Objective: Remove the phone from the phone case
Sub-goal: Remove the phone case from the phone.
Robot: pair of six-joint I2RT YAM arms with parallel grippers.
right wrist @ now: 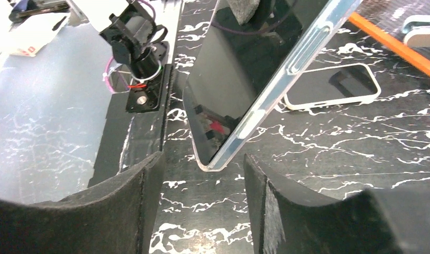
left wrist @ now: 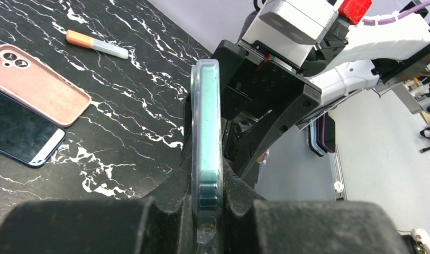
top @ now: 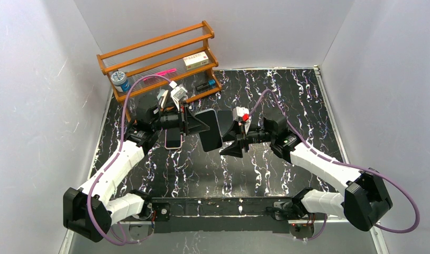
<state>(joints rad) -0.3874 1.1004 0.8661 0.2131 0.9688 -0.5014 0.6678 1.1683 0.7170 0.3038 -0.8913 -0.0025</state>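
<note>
Two arms meet over the middle of the black marbled table [top: 308,106]. The left gripper [left wrist: 207,211] is clamped on the phone [left wrist: 206,132], which sits in its clear phone case [right wrist: 286,74]. The fingers [left wrist: 149,222] pinch the flat faces, so the phone stands on edge, lifted off the table. Its dark screen faces the right arm and shows only reflections, and we find no brand on it. The right gripper [right wrist: 202,180] has its fingers [right wrist: 133,201] spread wide and holds nothing. The phone's lower corner hangs just ahead of the gap between them, and as far as we can see neither pad touches it.

On the table to the left, a pink case [left wrist: 38,90] lies open side up, showing camera cut-outs, with a dark phone [left wrist: 17,132] just beside it. An orange-capped marker [left wrist: 96,45] lies farther off. At the back stands a wooden rack [top: 159,58] holding a pale box [top: 195,60] and a blue container [top: 119,80] with a whitish lid. The box carries print, but it is too small for us to read
</note>
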